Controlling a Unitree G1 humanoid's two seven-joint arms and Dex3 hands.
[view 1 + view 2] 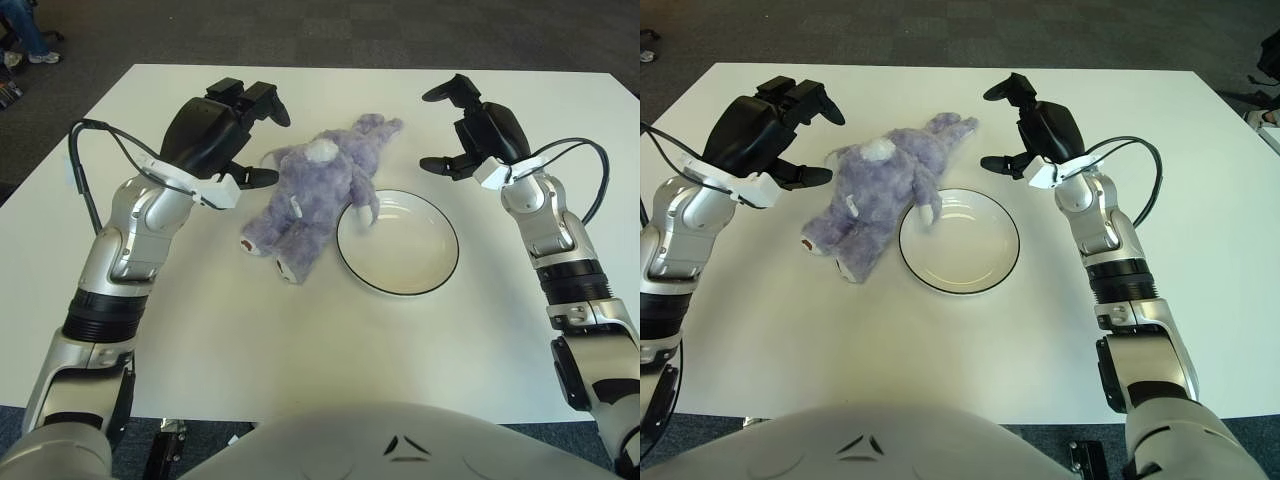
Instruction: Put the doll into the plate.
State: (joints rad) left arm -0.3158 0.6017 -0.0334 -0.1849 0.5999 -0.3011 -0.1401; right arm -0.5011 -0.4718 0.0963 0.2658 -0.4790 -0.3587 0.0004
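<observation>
The white plate (398, 242) sits nearest the robot, below and between its two raised hands, empty except for one plush paw draped over its left rim. The purple stuffed doll (318, 196) lies on the white table (300, 340) just right of the left hand (215, 140), which hangs beside it with fingers spread and nothing in them. Across from it, beyond the plate's far rim, the right hand (478, 130) hovers open too, its fingers pointing toward the doll's head. My worry is the soft body: a pinch from one side could just shove it, or drag the plate along by that paw. A loose grab might also let it flop short of the plate.
</observation>
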